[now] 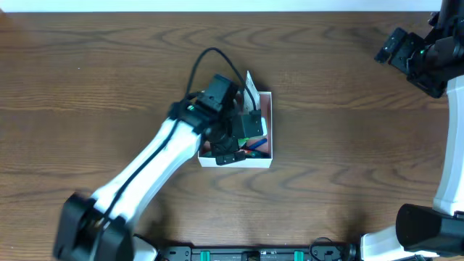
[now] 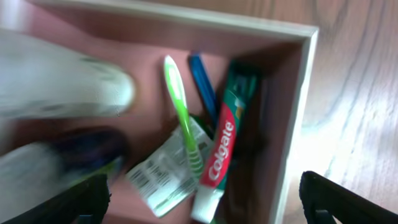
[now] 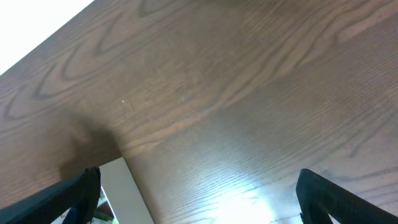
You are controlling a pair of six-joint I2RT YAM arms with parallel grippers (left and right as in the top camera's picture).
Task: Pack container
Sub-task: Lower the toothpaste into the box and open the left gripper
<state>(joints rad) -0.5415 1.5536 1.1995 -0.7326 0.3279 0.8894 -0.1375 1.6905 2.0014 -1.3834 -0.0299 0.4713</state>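
Hovering over the container point(image 1: 270, 109) near the middle of the table point(image 1: 348, 167), my left gripper point(image 2: 205, 200) was spread wide and empty. Below it lay a Colgate toothpaste tube point(image 2: 217, 155), a green toothbrush point(image 2: 180, 106) and a blue handle point(image 2: 202, 81) on the reddish-brown floor. My right gripper point(image 3: 199, 199) was also parted, holding nothing, over wood at the far right corner — well apart from the box.

We find the left tool point(image 1: 241, 139) and its arm hanging over the container point(image 1: 235, 162), blocking the way in from above. Inside, toothpaste point(image 2: 217, 155), a toothbrush point(image 2: 180, 106) and a blurred white thing point(image 2: 62, 87) crowd the floor, leaving a bare strip along one wall. The tabletop point(image 1: 348, 145) all round gives free passage, with the right tool point(image 1: 391, 45) well apart at the far right corner.
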